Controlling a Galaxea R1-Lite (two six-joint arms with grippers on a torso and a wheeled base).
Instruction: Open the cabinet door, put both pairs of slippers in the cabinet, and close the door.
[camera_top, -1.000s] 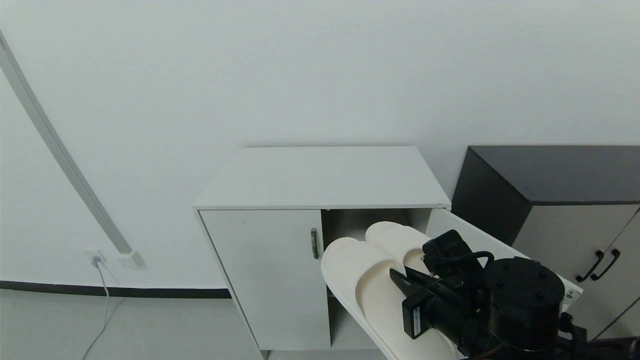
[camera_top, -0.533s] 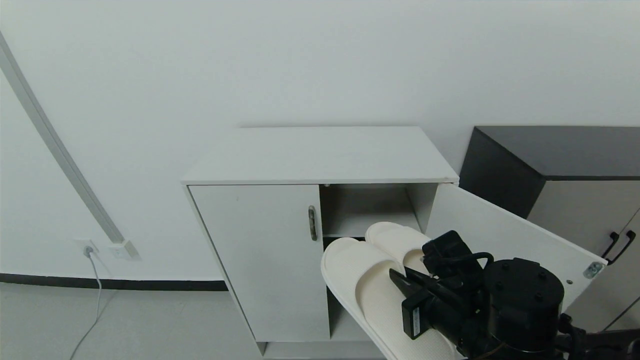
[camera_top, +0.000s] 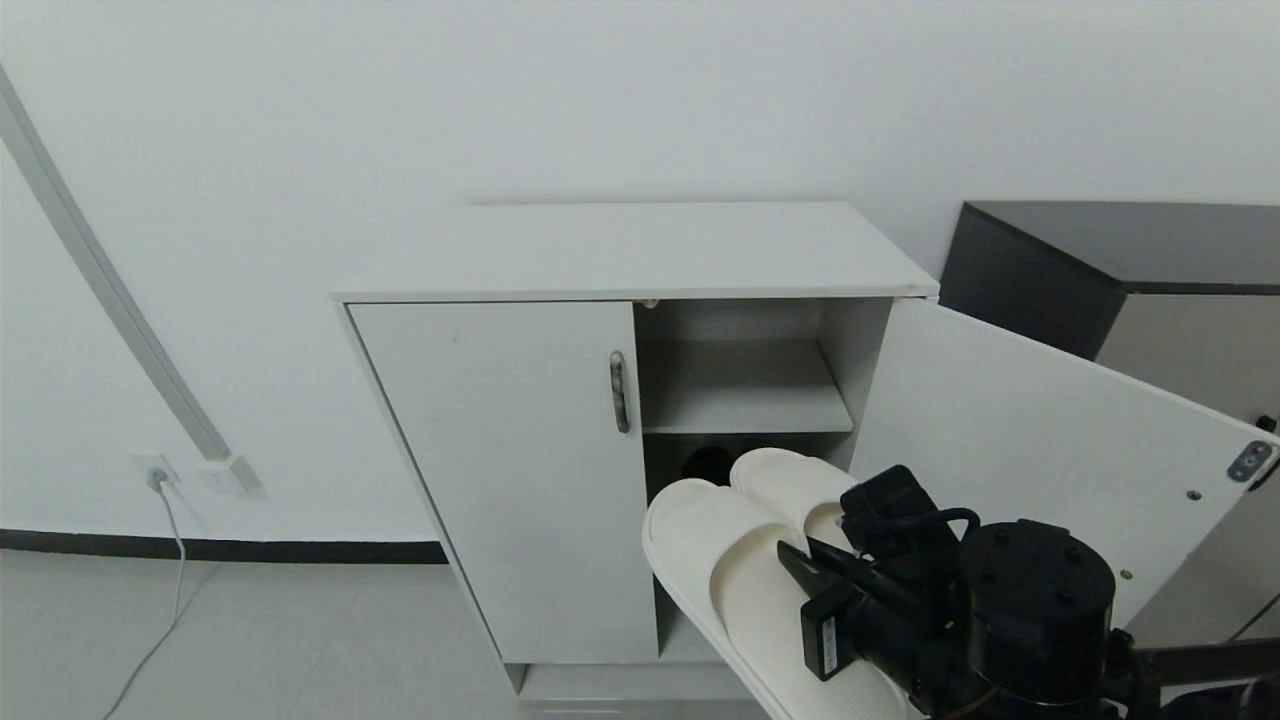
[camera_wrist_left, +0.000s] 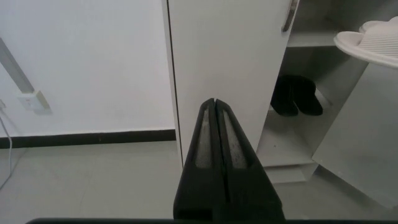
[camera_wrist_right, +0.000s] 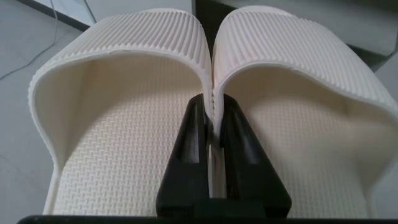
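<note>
While our right gripper (camera_wrist_right: 213, 118) clamps the cream slippers (camera_top: 720, 540) before the open cabinet door (camera_top: 1030, 430), we must next slide them inside.

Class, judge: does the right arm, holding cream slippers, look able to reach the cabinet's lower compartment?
Probably yes: the right door stands open, and the cream slippers in the right gripper face the open lower compartment.

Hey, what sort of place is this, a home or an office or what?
Probably an indoor room, maybe an entryway or office corner: a white cabinet stands against a bare wall with one door open, dark footwear sits in its lower compartment, and cream slippers are held before it.
</note>
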